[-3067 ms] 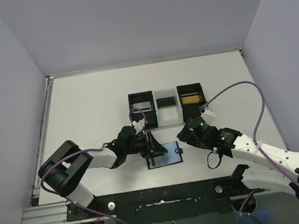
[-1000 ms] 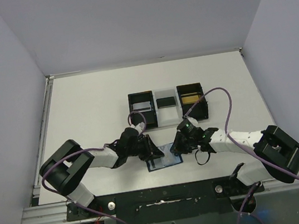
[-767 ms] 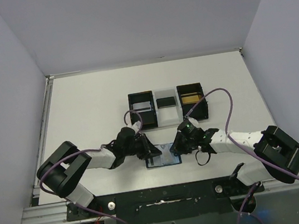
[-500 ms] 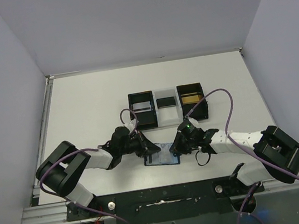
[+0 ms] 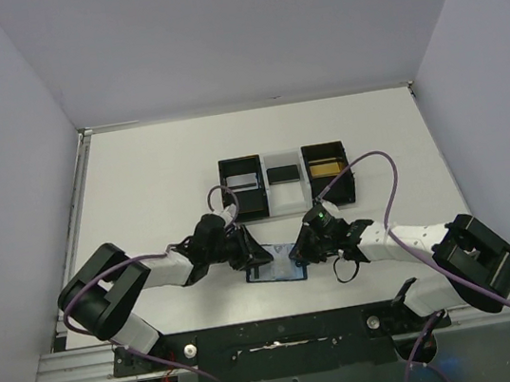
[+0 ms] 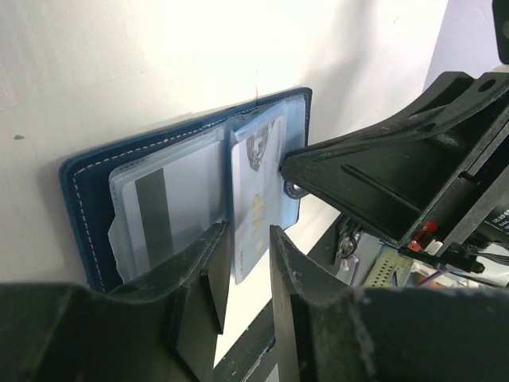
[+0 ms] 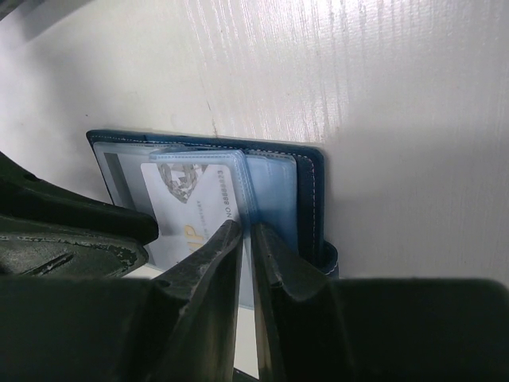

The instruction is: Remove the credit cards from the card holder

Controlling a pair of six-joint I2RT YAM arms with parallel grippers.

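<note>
While the blue wallet (image 5: 277, 272) lies open on the table (image 5: 158, 186) near its front edge, the left gripper (image 6: 246, 239) stands at the wallet's left side. Its fingers are slightly apart, with the edge of a pale card (image 6: 258, 187) in the gap; contact cannot be confirmed. A striped card (image 6: 155, 215) sits in the neighbouring pocket. The right gripper (image 7: 245, 231) stands at the right side, its fingers nearly together and pinching a clear inner leaf of the wallet. Behind, well apart, a row of boxes (image 5: 226, 195) holds a silver card (image 5: 244, 181), a dark card (image 5: 282, 174) and a gold card (image 5: 327, 170).
</note>
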